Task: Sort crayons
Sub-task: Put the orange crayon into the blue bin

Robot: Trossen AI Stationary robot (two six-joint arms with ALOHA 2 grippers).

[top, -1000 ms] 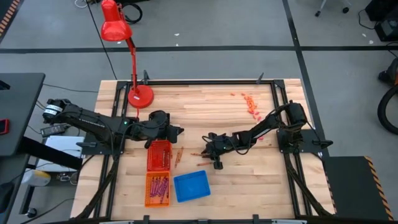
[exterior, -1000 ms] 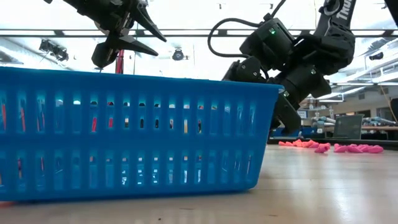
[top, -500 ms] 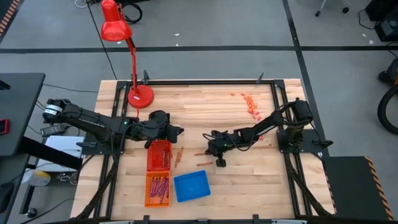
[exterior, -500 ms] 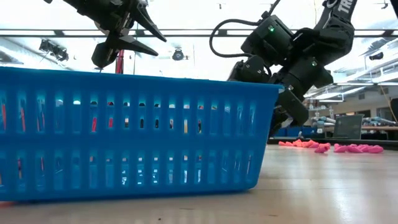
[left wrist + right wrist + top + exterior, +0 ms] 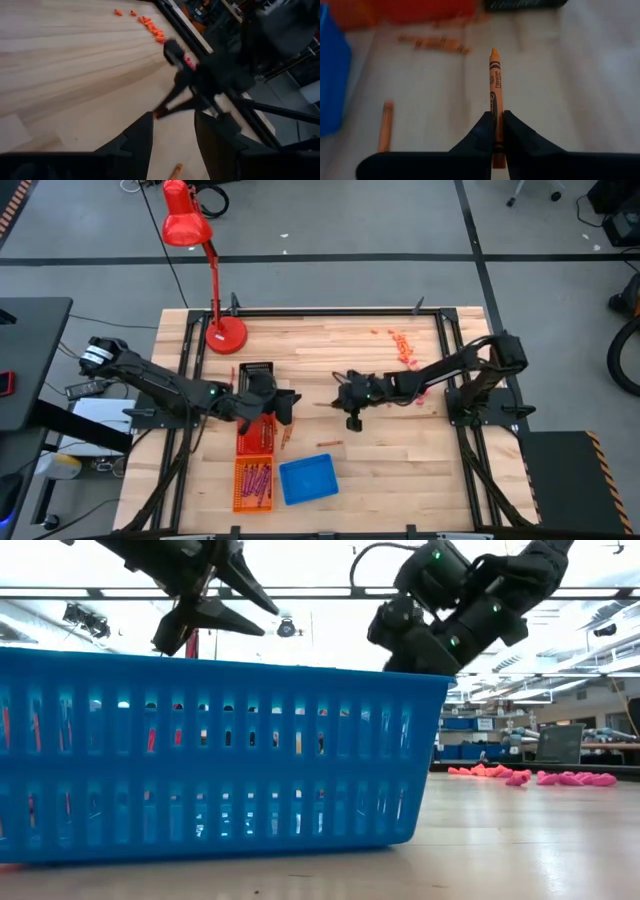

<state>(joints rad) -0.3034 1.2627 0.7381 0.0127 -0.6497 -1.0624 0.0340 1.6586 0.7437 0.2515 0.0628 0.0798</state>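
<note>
High view straight down; low view level behind blue basket [image 5: 215,755], probably touching.

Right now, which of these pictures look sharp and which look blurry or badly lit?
High view: evenly lit and sharp. Low view: the blue basket fills the frame against bright ceiling lights that silhouette both arms. Left wrist view: the arm ahead is smeared. Right wrist view: the orange crayon in the right gripper is crisp, the crayons behind soft.

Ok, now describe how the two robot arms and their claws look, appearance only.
Both arms are dark, nearly black, built of slim jointed segments. The left arm has a white-banded joint near its base and a small green light near its wrist; the right arm shows one too. A black cable loops over the right wrist in the low view. Each claw, left claw and right claw, has two tapering dark fingers.
</note>
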